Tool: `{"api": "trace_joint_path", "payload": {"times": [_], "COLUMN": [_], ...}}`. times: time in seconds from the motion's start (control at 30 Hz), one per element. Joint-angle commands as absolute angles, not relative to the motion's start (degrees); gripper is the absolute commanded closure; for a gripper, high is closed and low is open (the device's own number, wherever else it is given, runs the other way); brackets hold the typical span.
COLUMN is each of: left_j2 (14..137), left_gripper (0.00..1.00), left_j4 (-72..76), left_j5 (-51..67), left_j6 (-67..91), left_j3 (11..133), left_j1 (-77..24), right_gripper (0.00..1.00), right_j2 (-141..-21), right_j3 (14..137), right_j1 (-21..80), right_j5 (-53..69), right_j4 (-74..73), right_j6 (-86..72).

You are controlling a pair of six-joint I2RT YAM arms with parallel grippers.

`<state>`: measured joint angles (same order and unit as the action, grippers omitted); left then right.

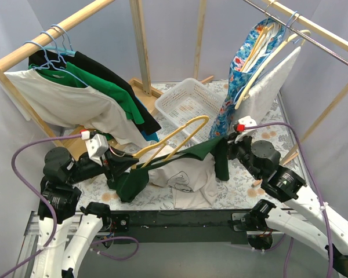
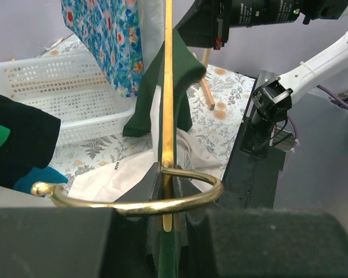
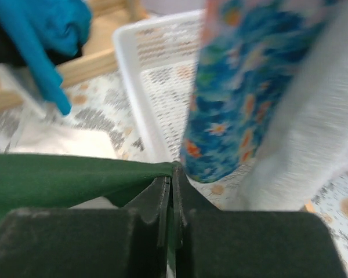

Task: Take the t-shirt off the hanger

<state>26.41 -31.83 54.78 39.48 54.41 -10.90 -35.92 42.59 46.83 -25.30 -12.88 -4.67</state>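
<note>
My left hand (image 2: 168, 223) clamps the yellow wooden hanger (image 2: 168, 87) to anchor it. My right hand (image 3: 169, 200) pinches the dark green t-shirt (image 3: 64, 179), ready to draw it off.

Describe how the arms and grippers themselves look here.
The left arm and right arm have white shells low down, black rounded joints above. Both trail purple cables. Their white wrist cameras carry red marks. The left gripper and right gripper are matte black.

Even, soft, bright light; faint shadows; overhead view sharp; right wrist view blurred; near tool fingers out of focus.
</note>
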Motion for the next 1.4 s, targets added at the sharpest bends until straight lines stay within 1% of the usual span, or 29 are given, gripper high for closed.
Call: {"api": "trace_joint_path", "payload": {"times": [0.0,0.03,0.07,0.13,0.2,0.23,0.27,0.33,0.37,0.47,0.67,0.8,0.83,0.97,1.13,1.23,1.37], "left_j2": [29.8,30.1,30.5,30.8,31.2,31.3,31.4,32.0,32.3,33.0,33.8,34.3,34.1,34.1,34.4,34.3,34.6], "left_gripper": [1.0,1.0,1.0,1.0,1.0,1.0,1.0,1.0,1.0,1.0,1.0,1.0,1.0,1.0,1.0,1.0,1.0], "left_j4": [-26.6,-26.3,-25.6,-25.1,-25.0,-25.0,-25.0,-25.0,-25.0,-25.1,-26.1,-27.0,-27.1,-27.1,-27.1,-27.1,-27.1], "left_j5": [55.7,55.6,55.0,54.5,53.5,53.4,53.3,53.9,54.1,55.7,61.3,63.8,64.2,65.7,66.1,66.0,66.0], "left_j6": [40.9,40.9,41.0,41.3,41.0,41.0,41.0,41.0,41.3,41.7,41.9,41.0,41.0,40.8,40.6,40.6,40.3], "left_j3": [52.4,52.1,51.8,50.5,49.5,48.7,48.2,47.2,46.4,45.4,44.9,45.7,45.8,45.8,46.1,46.1,46.5], "left_j1": [-11.0,-11.0,-10.9,-10.9,-11.0,-11.0,-11.0,-10.9,-10.9,-10.9,-11.0,-11.0,-11.0,-11.0,-11.0,-10.9,-10.9], "right_gripper": [0.82,0.74,0.6,0.53,0.44,0.42,0.39,0.36,0.35,0.34,0.32,0.32,0.32,0.28,0.27,0.3,0.41], "right_j2": [-38.8,-39.2,-39.0,-36.9,-34.8,-33.0,-32.3,-32.0,-32.5,-36.5,-48.1,-58.1,-59.1,-62.6,-67.1,-69.9,-71.4], "right_j3": [46.5,47.1,47.7,49.0,49.7,50.1,50.8,53.8,55.4,61.8,73.6,81.3,82.5,87.5,95.5,97.8,98.3], "right_j1": [46.3,46.3,46.2,46.3,46.3,46.3,46.3,46.2,46.3,46.3,46.3,46.4,46.4,46.4,46.4,46.5,46.4], "right_j5": [-12.4,-12.0,-11.3,-9.8,-5.4,-3.4,1.7,7.0,12.2,20.4,26.9,27.1,26.6,20.6,19.5,19.1,20.4], "right_j4": [-12.7,-13.8,-14.1,-14.2,-13.8,-13.8,-14.2,-14.9,-16.1,-18.7,-27.5,-36.4,-38.9,-41.3,-47.1,-52.1,-54.0], "right_j6": [-0.2,-0.2,-0.2,1.8,3.5,4.3,5.6,6.8,7.1,8.9,15.2,19.9,21.7,25.0,29.8,32.6,34.9]}}
